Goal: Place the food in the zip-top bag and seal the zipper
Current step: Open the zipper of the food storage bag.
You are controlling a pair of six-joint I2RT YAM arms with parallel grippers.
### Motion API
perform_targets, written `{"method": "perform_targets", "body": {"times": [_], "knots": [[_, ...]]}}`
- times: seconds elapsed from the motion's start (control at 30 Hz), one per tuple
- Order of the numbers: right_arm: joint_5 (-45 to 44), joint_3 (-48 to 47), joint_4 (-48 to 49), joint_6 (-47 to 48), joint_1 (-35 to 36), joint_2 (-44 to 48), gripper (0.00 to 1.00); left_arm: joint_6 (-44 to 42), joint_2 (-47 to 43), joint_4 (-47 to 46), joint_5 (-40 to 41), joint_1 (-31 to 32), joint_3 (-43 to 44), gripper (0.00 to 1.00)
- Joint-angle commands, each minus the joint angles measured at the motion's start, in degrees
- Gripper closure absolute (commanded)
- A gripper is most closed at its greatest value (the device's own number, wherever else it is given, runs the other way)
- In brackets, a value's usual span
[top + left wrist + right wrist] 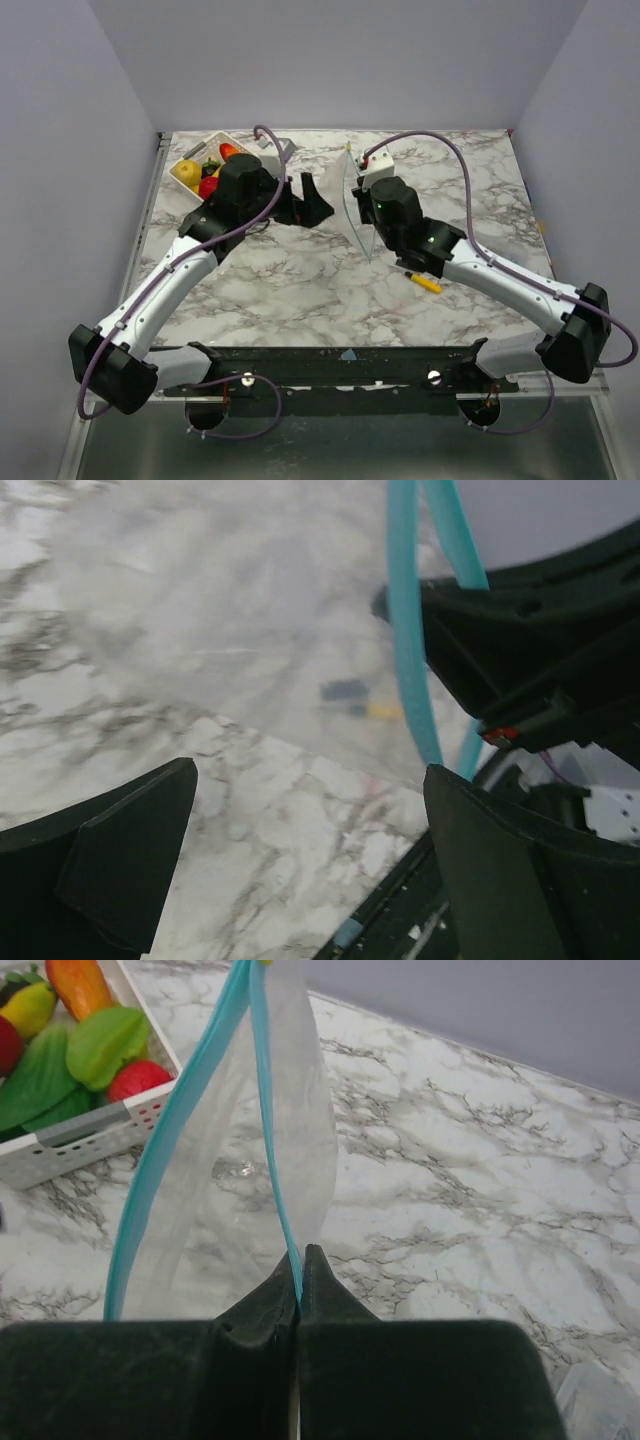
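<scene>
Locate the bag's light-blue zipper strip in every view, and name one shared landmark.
Top external: the zipper strip is a faint upright line at centre.
Left wrist: upper right, running down from the top edge.
Right wrist: centre, two strands above the shut right claw.
Shared landmark: the marble table.

Worktop (300, 275): marble-pattern surface, white with grey veining, smooth, low sheen.
Bag (300, 1130): thin clear plastic film, glossy, lightly creased.
Zipper (405, 630): teal plastic strip, smooth, semi-gloss.
Food (105, 1045): moulded plastic, glossy, with bright highlights on the red and green pieces.
Basket (95, 1135): white slatted plastic, matt.
Right end effector (300, 1270) and left end effector (310, 860): black plastic by look, matt, faintly textured.
Left arm (165, 285): white and black shells, smooth, satin finish.
</scene>
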State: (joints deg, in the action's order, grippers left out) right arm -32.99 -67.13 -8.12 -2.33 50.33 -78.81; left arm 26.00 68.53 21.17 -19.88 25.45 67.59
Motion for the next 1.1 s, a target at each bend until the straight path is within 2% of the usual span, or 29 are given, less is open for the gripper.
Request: {"method": "perform_targets", "body": {"times": [0.0,0.1,0.17,0.23,0.37,0.5,0.57,0.67,0.73,0.83,0.97,1.0,1.07], "knots": [[5.24,-1.15,-1.73,-0.04,-0.05,2.61,0.99,7.43,1.05,-5.63,-3.63,9.44,1.20,0.01],[6.95,-1.07,-3.07,-2.18,-0.05,3.96,0.99,6.73,2.15,-2.10,4.28,13.44,5.17,0.01],[8.51,-0.33,-3.09,-3.62,-0.05,5.49,0.99,6.00,3.43,1.57,11.27,15.48,7.66,0.06],[9.22,0.16,-3.10,-5.08,-0.07,7.27,0.99,5.99,5.26,5.34,16.28,16.45,9.84,0.18],[6.00,0.48,-4.98,-6.37,-0.05,10.50,0.99,6.42,8.85,9.06,21.58,16.74,12.38,0.50],[-7.97,1.70,-7.16,-2.58,-0.05,13.11,0.99,5.96,12.12,10.24,19.94,16.74,16.57,0.73],[-17.06,2.73,-7.31,1.13,-0.14,14.20,0.99,5.73,13.91,10.12,16.86,16.74,19.51,0.80],[-28.13,2.92,-7.26,6.66,-0.27,15.01,1.00,7.04,17.87,9.38,10.95,16.78,24.46,0.83],[-28.89,2.10,-7.95,7.42,-0.28,15.76,0.99,8.82,20.67,7.65,6.14,16.81,26.33,0.84],[-23.22,3.20,-8.03,6.73,-0.31,16.44,0.99,10.30,24.37,6.28,3.31,16.74,27.00,0.80],[-15.59,6.21,-6.87,2.72,-0.32,11.56,0.99,9.60,26.38,5.98,4.77,16.12,23.39,0.74],[-14.03,6.26,-6.94,0.36,-0.28,10.10,0.99,9.66,26.58,5.35,3.76,15.52,21.88,0.71],[-9.95,7.06,-5.17,-1.98,-0.23,7.48,0.99,10.69,26.72,4.06,0.92,13.72,18.76,0.59]]}}
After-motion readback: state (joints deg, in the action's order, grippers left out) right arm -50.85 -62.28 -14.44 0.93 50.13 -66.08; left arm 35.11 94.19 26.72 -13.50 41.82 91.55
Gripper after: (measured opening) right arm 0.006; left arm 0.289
